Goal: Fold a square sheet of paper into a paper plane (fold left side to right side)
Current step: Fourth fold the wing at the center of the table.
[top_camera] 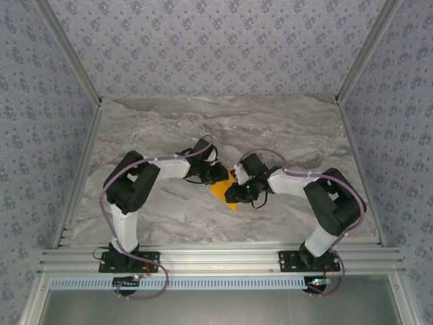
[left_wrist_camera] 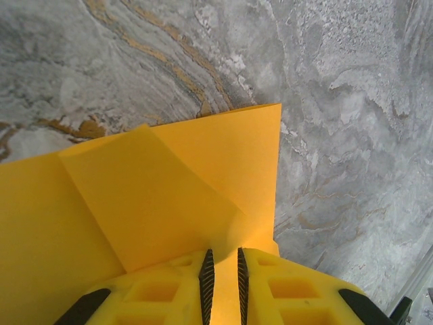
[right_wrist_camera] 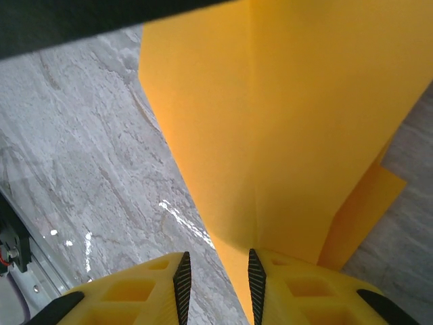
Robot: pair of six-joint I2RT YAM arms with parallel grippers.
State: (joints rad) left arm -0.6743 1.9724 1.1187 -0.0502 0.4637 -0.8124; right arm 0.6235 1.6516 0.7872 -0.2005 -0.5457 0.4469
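While the left gripper (left_wrist_camera: 223, 281) is slightly open over the creased orange paper (top_camera: 225, 193), the right gripper (right_wrist_camera: 216, 284) stands partly open around its edge over the table (top_camera: 169, 122).

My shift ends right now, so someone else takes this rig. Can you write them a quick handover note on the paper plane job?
Left tool: slightly open over the paper, just below a folded flap.
Right tool: jaws apart, the paper's edge inside the gap, apparently not clamped.
Paper: in the middle of the table, between both tools.
Done: at least one flap folded over, and one straight crease shows.
Left: it is not yet a slim pointed dart, so the remaining folds are still to be made.
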